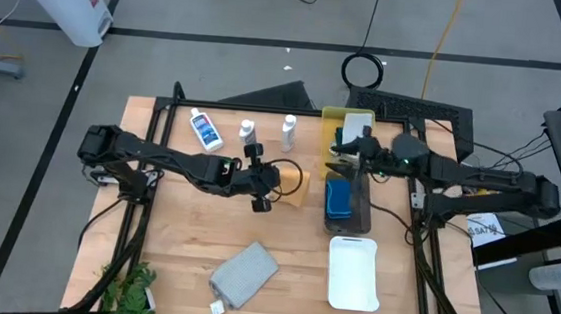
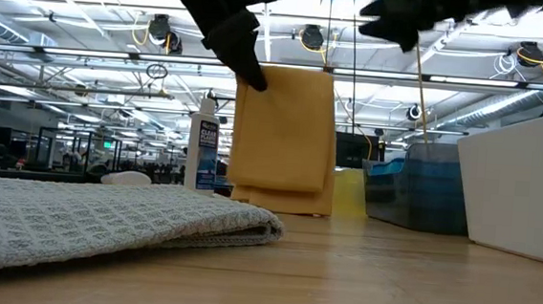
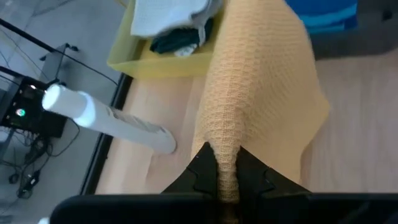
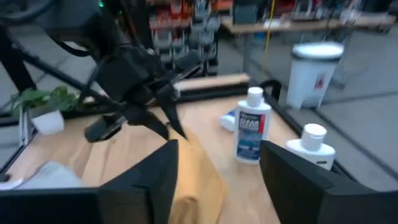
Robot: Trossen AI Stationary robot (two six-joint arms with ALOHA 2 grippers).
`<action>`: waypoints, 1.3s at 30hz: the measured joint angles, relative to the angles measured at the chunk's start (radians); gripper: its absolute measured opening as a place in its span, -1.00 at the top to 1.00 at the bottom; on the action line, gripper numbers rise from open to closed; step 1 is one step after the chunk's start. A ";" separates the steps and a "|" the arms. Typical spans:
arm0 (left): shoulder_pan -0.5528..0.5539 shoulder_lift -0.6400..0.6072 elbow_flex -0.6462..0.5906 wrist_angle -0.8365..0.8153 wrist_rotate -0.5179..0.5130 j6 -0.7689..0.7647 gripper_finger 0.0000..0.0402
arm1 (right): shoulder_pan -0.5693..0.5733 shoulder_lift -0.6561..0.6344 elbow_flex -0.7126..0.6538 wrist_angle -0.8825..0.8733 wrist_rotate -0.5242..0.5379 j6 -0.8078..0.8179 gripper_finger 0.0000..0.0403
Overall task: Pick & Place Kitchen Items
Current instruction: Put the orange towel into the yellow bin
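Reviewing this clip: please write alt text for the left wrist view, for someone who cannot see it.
The left gripper is shut on a hanging orange towel, pinching a fold between its dark fingers above the wooden table. Beyond it are a yellow tray holding a white cloth and a dark green cloth, and a white bottle standing upright.

The high view looks straight down; the low view looks level across the table [image 2: 387, 285]. Both wrist views share the orange towel [image 3: 261, 93].
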 joint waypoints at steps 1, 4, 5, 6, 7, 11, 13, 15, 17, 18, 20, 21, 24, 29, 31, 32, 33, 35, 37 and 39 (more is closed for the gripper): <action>0.004 0.000 0.000 0.004 0.006 0.001 0.90 | 0.006 0.032 0.062 -0.066 0.001 0.000 -0.06; 0.010 -0.002 0.000 0.014 0.018 0.000 0.90 | 0.010 0.144 0.241 -0.287 0.000 -0.012 -0.14; 0.009 -0.002 0.000 0.013 0.018 0.000 0.90 | 0.009 0.188 0.303 -0.341 0.001 -0.020 -0.15; 0.009 -0.002 0.000 0.013 0.019 0.001 0.90 | 0.009 0.234 0.362 -0.396 0.002 -0.030 -0.16; 0.009 -0.002 0.000 0.013 0.019 0.005 0.90 | 0.009 0.278 0.415 -0.447 0.002 -0.042 -0.17; 0.009 -0.002 0.000 0.012 0.022 0.005 0.90 | 0.008 0.457 0.599 -0.594 -0.001 -0.102 -0.16; 0.009 -0.002 0.000 0.012 0.021 0.004 0.90 | 0.008 0.535 0.661 -0.629 -0.006 -0.125 -0.15; 0.009 -0.002 0.000 0.012 0.021 0.005 0.90 | 0.008 0.596 0.692 -0.654 -0.035 -0.136 -0.14; 0.009 -0.002 0.000 0.008 0.022 0.004 0.90 | 0.008 0.645 0.703 -0.650 -0.074 -0.146 -0.14; 0.009 -0.002 0.000 0.008 0.022 0.003 0.90 | 0.008 0.663 0.704 -0.645 -0.090 -0.149 -0.14; 0.009 -0.002 -0.005 0.011 0.022 0.001 0.90 | 0.008 0.697 0.704 -0.656 -0.111 -0.156 -0.15; 0.009 -0.002 -0.007 0.007 0.022 -0.003 0.90 | 0.008 0.713 0.704 -0.653 -0.113 -0.162 -0.15; 0.009 -0.002 -0.007 0.008 0.023 -0.004 0.90 | 0.008 0.747 0.704 -0.660 -0.121 -0.174 -0.15; 0.009 -0.002 -0.007 0.009 0.037 -0.009 0.90 | 0.008 0.778 0.704 -0.666 -0.133 -0.175 -0.10; 0.009 -0.002 -0.007 0.012 0.037 -0.010 0.90 | 0.009 0.785 0.704 -0.667 -0.139 -0.179 -0.06; 0.009 -0.002 -0.007 0.011 0.039 -0.009 0.90 | 0.009 0.787 0.704 -0.672 -0.140 -0.178 -0.03; 0.009 -0.002 -0.007 0.012 0.045 -0.008 0.90 | 0.009 0.787 0.704 -0.674 -0.140 -0.175 0.01; 0.009 -0.002 -0.007 0.016 0.049 -0.008 0.90 | 0.008 0.786 0.704 -0.664 -0.140 -0.172 0.10; 0.009 -0.002 -0.007 0.019 0.050 -0.010 0.89 | 0.008 0.786 0.704 -0.657 -0.140 -0.173 0.22; 0.009 -0.002 -0.007 0.018 0.051 -0.011 0.86 | 0.008 0.787 0.704 -0.646 -0.145 -0.175 0.39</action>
